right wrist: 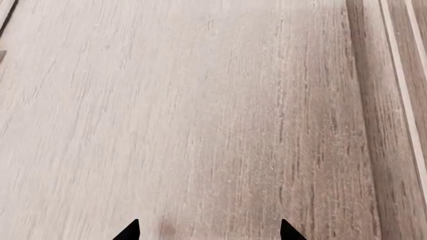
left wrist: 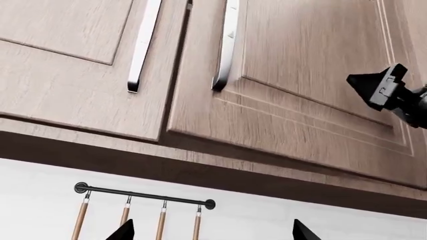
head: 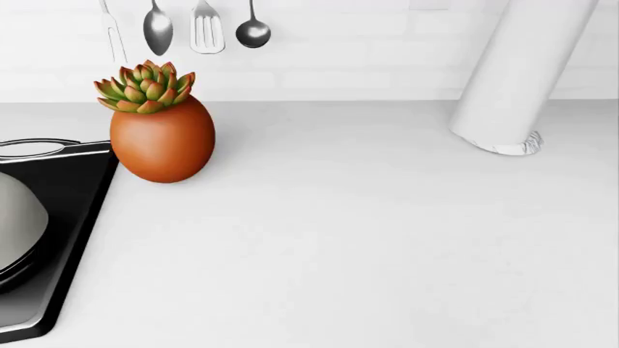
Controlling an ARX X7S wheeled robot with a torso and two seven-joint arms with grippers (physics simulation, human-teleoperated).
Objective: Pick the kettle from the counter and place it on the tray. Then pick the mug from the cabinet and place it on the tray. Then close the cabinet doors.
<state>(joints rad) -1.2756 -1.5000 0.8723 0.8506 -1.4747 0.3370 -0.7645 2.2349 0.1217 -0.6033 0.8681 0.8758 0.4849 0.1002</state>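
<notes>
Well into the last step, judging by where both arms point. Kettle part done, by the look of it: found the kettle (head: pixel 14 217) as a pale rounded flank at the head view's 9 o'clock edge, sitting inside the black tray (head: pixel 60 217), which lies at 8 o'clock from the orange plant pot (head: pixel 161 141) and just beside it. Only a corner of the tray and one silver loop handle (head: pixel 31 147) on show.

Cannot say where the mug is: not in any view, and most of the tray cut off, so no telling whether that step is finished. Bare counter (head: pixel 367 239) from the pot out to 3 o'clock, with nothing left on it to fetch.

Up at the cabinet, facing two wooden doors through the left wrist camera: the left door (left wrist: pixel 73 75) looks flush, while the right door (left wrist: pixel 300 90) seems to stand a little proud at its lower edge, so probably not fully home. No view into the cabinet through any gap.

Right gripper (right wrist: pixel 208 231) close against the wood face of a door, tips apart and holding nothing; placed as if for a push, though contact is not visible. Left gripper (left wrist: pixel 213 232) likewise spread and empty, set back from the doors, with the utensil rail (left wrist: pixel 143 195) between its tips in view. Paper towel roll standing in the head view at 1 o'clock.

Left to do, as a guess: press the right door shut, then check both.
</notes>
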